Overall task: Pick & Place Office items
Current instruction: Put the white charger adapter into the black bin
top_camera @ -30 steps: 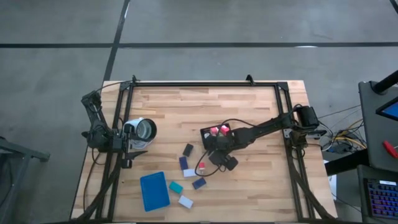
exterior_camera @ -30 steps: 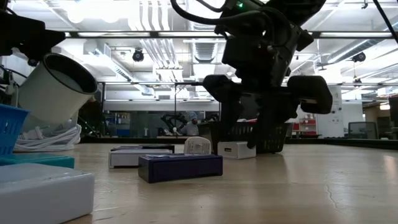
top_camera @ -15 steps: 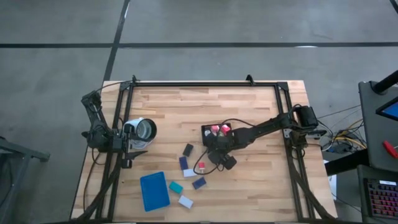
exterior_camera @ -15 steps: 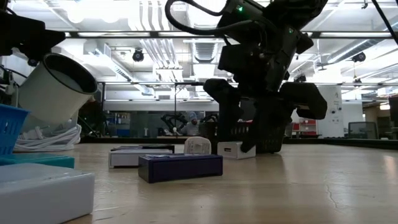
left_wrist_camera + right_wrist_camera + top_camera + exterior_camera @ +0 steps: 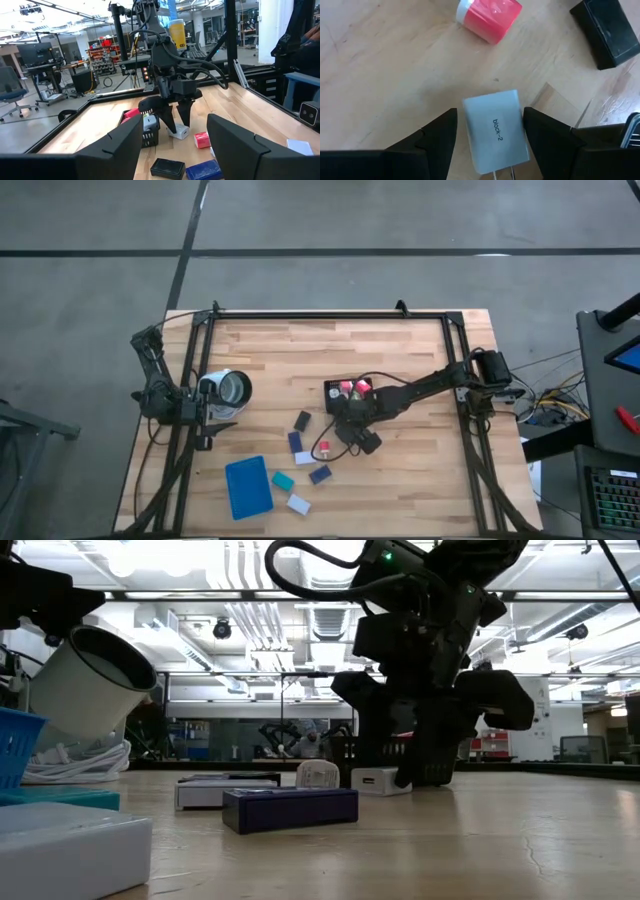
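A grey concrete floor (image 5: 90, 300) is spreading out around the table, and dark seam lines (image 5: 300, 252) are crossing it. Beyond the table, a large open workshop is showing. Long strip lights (image 5: 190, 595) are glowing along the ceiling, with white ducts (image 5: 240, 570) running between them. An office chair (image 5: 12, 92) is sitting beside a desk with monitors (image 5: 32, 52). Racks of shelving (image 5: 102, 60) are standing farther back. A yellow-topped column (image 5: 176, 32) is rising behind the frame. At the floor's edge, a keyboard (image 5: 612, 498) is resting on a bench.
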Robot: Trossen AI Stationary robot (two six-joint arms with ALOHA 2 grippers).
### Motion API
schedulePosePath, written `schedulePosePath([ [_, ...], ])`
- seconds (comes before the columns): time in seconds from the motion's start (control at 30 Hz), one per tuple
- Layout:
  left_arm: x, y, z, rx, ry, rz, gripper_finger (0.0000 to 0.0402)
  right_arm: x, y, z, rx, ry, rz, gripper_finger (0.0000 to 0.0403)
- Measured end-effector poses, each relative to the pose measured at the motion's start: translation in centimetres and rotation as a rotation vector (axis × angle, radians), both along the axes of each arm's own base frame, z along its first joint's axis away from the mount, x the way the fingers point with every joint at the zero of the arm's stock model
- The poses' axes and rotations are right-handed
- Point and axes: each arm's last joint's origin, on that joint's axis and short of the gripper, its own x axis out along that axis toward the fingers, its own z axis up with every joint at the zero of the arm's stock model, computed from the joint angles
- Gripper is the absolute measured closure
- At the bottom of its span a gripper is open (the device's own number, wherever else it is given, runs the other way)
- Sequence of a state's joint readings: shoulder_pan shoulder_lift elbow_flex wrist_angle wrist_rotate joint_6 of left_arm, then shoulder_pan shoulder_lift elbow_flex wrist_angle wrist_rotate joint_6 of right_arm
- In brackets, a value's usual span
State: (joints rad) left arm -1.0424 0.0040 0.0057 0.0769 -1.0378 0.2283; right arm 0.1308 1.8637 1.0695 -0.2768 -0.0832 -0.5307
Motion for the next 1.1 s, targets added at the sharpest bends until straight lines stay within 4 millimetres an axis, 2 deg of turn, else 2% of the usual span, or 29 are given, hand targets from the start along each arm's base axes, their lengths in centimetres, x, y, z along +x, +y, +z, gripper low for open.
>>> schedulePosePath([
  [0.3, 0.00, 0.00, 0.00, 0.000, 0.000, 0.000, 0.0177, 0.01, 0.03, 0.01, 0.002, -0.001, 0.001, 0.0185],
  [1.1, 0.00, 0.00, 0.00, 0.000, 0.000, 0.000, 0.0177, 0.19, 0.14, 0.25, 0.029, -0.020, -0.031, 0.0278],
])
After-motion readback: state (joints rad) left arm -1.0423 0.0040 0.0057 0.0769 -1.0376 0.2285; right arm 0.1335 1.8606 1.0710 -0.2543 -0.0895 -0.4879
